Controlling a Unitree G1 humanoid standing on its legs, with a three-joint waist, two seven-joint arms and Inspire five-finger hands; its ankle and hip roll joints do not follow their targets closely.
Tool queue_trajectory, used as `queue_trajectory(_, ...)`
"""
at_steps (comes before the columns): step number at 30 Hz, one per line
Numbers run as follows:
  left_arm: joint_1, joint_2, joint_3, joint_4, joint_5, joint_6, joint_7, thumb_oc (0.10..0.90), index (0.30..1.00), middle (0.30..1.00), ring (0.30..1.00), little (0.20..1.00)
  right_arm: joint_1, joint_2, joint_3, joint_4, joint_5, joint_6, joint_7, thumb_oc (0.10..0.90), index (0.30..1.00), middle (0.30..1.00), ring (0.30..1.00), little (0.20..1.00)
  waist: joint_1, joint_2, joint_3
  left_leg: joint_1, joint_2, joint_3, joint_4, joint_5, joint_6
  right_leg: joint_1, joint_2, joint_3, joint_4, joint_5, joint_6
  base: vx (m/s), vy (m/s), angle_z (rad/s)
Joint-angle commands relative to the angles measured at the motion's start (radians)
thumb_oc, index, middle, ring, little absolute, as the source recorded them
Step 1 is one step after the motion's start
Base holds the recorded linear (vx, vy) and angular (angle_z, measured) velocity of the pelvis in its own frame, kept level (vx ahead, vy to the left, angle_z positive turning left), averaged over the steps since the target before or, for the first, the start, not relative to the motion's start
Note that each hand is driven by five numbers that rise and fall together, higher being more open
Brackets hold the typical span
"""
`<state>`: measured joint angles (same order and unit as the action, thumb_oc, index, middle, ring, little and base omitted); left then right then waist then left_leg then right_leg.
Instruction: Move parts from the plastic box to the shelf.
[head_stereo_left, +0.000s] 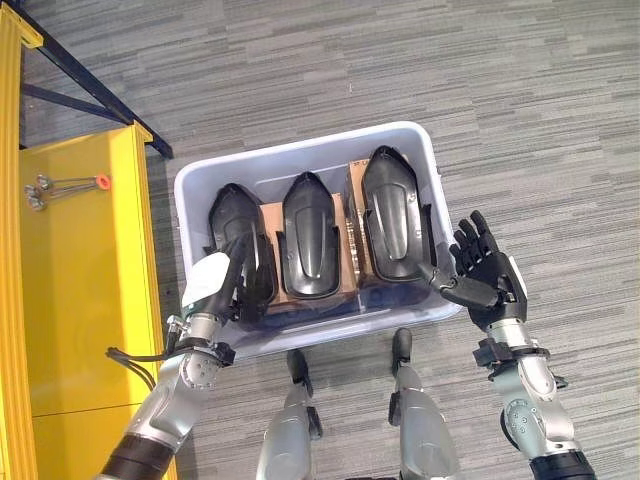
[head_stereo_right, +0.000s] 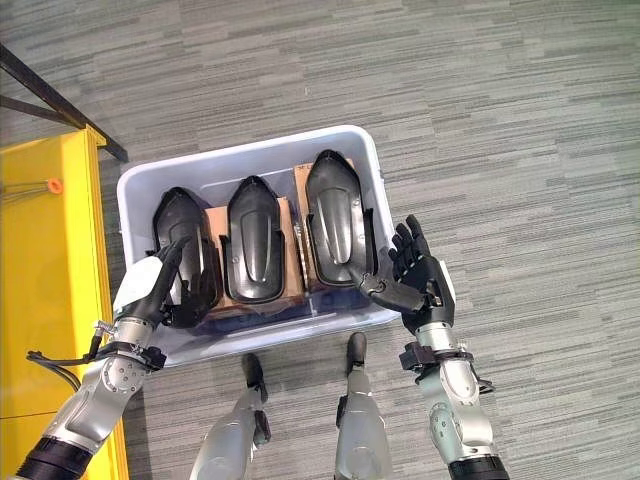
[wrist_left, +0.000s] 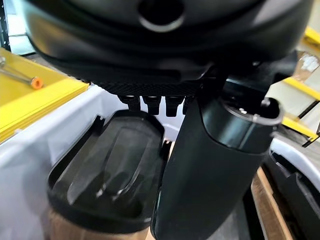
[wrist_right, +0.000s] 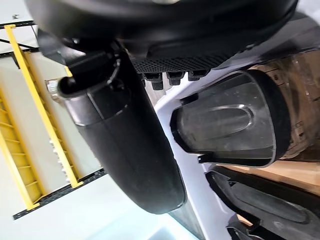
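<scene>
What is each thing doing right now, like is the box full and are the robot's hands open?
plastic box: open-topped, on the floor, holding three parts.
left part: in the box, left hand's fingers over it.
middle part: in the box, untouched.
right part: in the box, right thumb reaching toward it.
left hand: open.
right hand: open, outside the box's right wall.

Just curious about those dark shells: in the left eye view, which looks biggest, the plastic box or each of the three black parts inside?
1. Pale blue-white plastic box.
2. Right-hand black moulded shell part.
3. Middle and left black shell parts look alike; the left is partly hidden by the left robot hand.
</scene>
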<state>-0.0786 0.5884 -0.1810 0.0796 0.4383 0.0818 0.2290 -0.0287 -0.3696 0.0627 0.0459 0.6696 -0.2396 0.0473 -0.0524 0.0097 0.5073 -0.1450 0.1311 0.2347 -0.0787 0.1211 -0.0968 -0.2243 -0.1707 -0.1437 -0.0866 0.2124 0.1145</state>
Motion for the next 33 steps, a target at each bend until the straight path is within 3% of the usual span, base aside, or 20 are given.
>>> queue_trajectory(1,-0.054,0.066,0.021,-0.045,0.03,-0.029,0.025,0.9,1.0,1.0,1.0,1.0,-0.052,-0.026,-0.046,-0.107,0.001,-0.11,0.047,0.9,1.0,1.0,1.0,1.0,-0.014,-0.008,-0.017,-0.04,-0.12,0.005,0.05,-0.084,0.078,0.021,0.057,-0.018,0.092,-0.154,0.009,0.0,0.0,0.0)
queue_trajectory(7,-0.027,0.064,0.011,-0.05,-0.004,0.004,-0.005,0.9,1.0,1.0,1.0,1.0,-0.044,-0.03,-0.052,-0.12,0.007,-0.107,0.051,0.9,1.0,1.0,1.0,1.0,-0.014,-0.01,0.012,-0.048,-0.122,0.009,0.054,-0.086,0.077,0.011,0.056,-0.013,0.087,-0.147,0.013,0.0,0.0,0.0)
queue_trajectory(8,-0.017,0.059,0.006,-0.057,-0.057,0.046,-0.022,0.9,1.0,1.0,1.0,1.0,-0.04,-0.033,-0.052,-0.122,0.011,-0.109,0.051,0.9,1.0,1.0,1.0,1.0,-0.013,-0.01,0.013,-0.056,-0.123,0.007,0.056,-0.086,0.077,0.007,0.057,-0.013,0.088,-0.147,0.012,0.0,0.0,0.0)
queue_trajectory(10,-0.014,0.056,0.004,-0.055,-0.071,0.064,-0.02,0.9,1.0,1.0,1.0,1.0,-0.039,-0.033,-0.051,-0.121,0.013,-0.112,0.052,0.9,1.0,1.0,1.0,1.0,-0.012,-0.01,0.013,-0.057,-0.123,0.008,0.057,-0.086,0.077,0.005,0.058,-0.014,0.089,-0.148,0.012,0.0,0.0,0.0)
queue_trajectory(16,-0.022,0.05,-0.036,0.014,-0.04,0.103,0.01,0.9,1.0,1.0,1.0,1.0,-0.045,-0.038,-0.032,-0.118,0.016,-0.134,0.042,0.9,1.0,1.0,1.0,1.0,-0.008,-0.019,0.013,-0.093,-0.119,0.022,0.09,-0.093,0.079,-0.028,0.058,-0.027,0.125,-0.159,0.011,0.01,-0.03,0.0)
queue_trajectory(21,-0.046,0.041,-0.065,0.067,-0.04,0.178,0.035,0.9,1.0,1.0,1.0,1.0,-0.051,-0.044,-0.025,-0.121,0.025,-0.148,0.034,0.9,1.0,1.0,1.0,1.0,-0.009,-0.025,0.013,-0.154,-0.113,0.024,0.142,-0.099,0.081,-0.088,0.061,-0.034,0.179,-0.173,0.006,0.0,-0.028,0.0)
queue_trajectory(22,-0.054,0.023,-0.088,0.131,-0.03,0.236,0.094,0.9,1.0,1.0,1.0,1.0,-0.054,-0.047,-0.012,-0.122,0.022,-0.148,0.013,0.9,1.0,1.0,1.0,1.0,-0.009,-0.03,0.013,-0.214,-0.104,0.025,0.194,-0.112,0.079,-0.145,0.06,-0.044,0.224,-0.191,0.002,0.01,-0.052,-0.05)
queue_trajectory(28,-0.083,-0.001,-0.119,0.144,0.026,0.266,0.138,0.9,1.0,1.0,1.0,1.0,-0.046,-0.049,0.005,-0.138,0.023,-0.155,0.004,0.9,1.0,1.0,1.0,1.0,-0.017,-0.044,0.013,-0.325,-0.088,0.033,0.265,-0.122,0.076,-0.252,0.06,-0.046,0.283,-0.202,-0.003,0.0,-0.037,-0.01)
queue_trajectory(33,-0.138,-0.023,-0.149,0.171,-0.029,0.258,0.147,0.9,1.0,1.0,1.0,1.0,-0.063,-0.054,0.026,-0.127,0.051,-0.165,0.003,0.9,1.0,1.0,1.0,1.0,-0.026,-0.052,0.013,-0.399,-0.076,0.04,0.328,-0.133,0.074,-0.323,0.063,-0.048,0.336,-0.216,-0.009,0.0,-0.007,0.03)
